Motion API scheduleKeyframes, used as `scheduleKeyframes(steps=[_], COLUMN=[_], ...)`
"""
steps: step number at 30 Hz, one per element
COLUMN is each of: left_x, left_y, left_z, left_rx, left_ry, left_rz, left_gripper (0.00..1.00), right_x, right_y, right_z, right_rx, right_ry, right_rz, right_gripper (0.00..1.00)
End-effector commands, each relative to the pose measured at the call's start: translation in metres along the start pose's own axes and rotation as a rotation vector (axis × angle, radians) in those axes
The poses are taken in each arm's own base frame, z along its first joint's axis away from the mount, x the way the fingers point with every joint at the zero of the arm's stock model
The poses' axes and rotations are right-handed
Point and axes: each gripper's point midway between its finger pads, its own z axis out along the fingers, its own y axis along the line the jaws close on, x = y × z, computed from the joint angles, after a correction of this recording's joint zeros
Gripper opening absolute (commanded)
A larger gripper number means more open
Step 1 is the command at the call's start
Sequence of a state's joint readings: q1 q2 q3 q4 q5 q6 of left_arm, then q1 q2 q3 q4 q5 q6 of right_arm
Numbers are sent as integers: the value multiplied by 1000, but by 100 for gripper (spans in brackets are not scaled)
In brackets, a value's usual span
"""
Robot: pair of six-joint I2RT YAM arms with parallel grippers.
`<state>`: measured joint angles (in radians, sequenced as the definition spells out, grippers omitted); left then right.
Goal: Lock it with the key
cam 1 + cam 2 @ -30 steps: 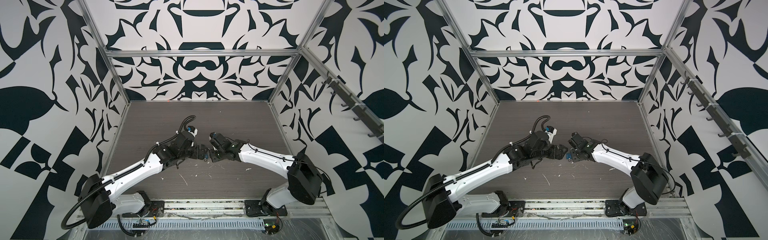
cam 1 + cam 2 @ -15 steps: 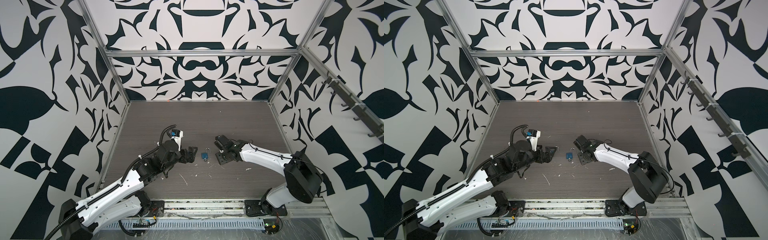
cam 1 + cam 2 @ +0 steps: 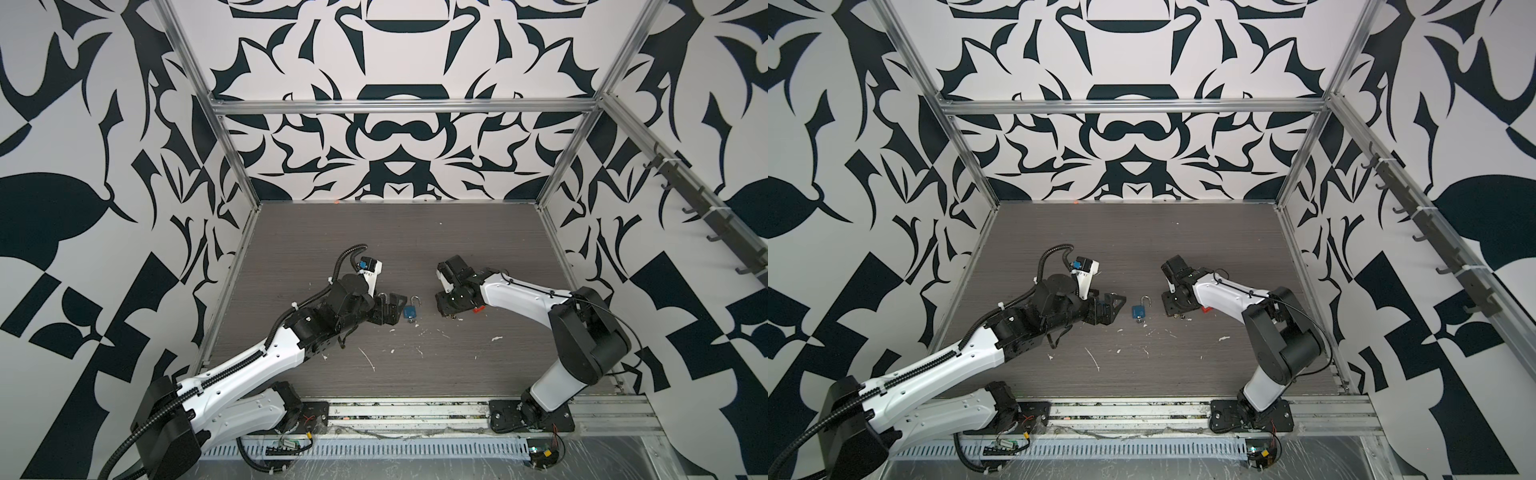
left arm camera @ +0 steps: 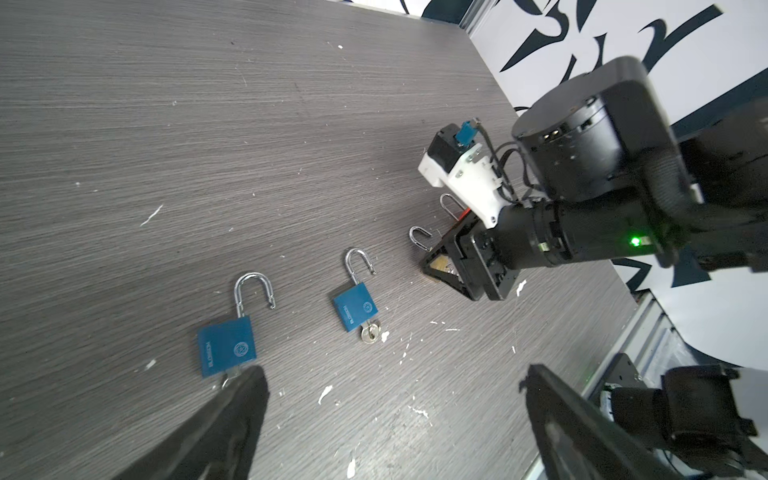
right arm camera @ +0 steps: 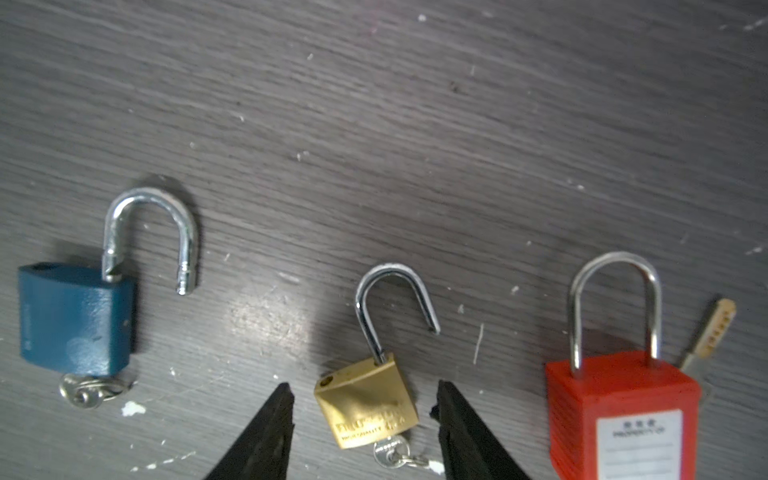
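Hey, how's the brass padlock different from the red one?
The brass padlock has its shackle swung open; the red padlock has both shackle legs in its body. Brass is smaller than red. A ringed key sits in brass's base; a loose key lies beside red. Both lie on the table.

On the grey wood-grain surface (image 3: 395, 241) are laid in a row a blue padlock (image 4: 226, 349), a second blue padlock (image 4: 354, 306) and a brass padlock (image 5: 368, 401), all open with keys inserted, then a red padlock (image 5: 619, 409) with a loose key (image 5: 710, 332) just beside.

Top views overlook everything; only the right wrist camera hugs the table (image 4: 249, 124).
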<state>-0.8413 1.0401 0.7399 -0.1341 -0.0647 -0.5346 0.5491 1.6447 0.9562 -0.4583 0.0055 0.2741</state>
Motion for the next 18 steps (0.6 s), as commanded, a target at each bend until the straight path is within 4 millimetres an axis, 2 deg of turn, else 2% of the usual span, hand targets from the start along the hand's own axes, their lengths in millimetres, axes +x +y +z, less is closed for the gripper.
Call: scheduleKeyframes(steps=[1, 10, 18], left_x=[-6, -4, 0], left_y=[-4, 5, 2], left_z=[3, 12, 21], left_rx=[74, 95, 117], left_ry=[-16, 9, 40], left_rz=[-28, -65, -70], left_gripper=[99, 99, 99], right_x=[-11, 7, 23], right_y=[7, 6, 13], right_z=[-3, 6, -5], right_rx=[-31, -32, -80], right_ry=[-29, 29, 22], right_rz=[-22, -18, 14], right_gripper=[58, 58, 57])
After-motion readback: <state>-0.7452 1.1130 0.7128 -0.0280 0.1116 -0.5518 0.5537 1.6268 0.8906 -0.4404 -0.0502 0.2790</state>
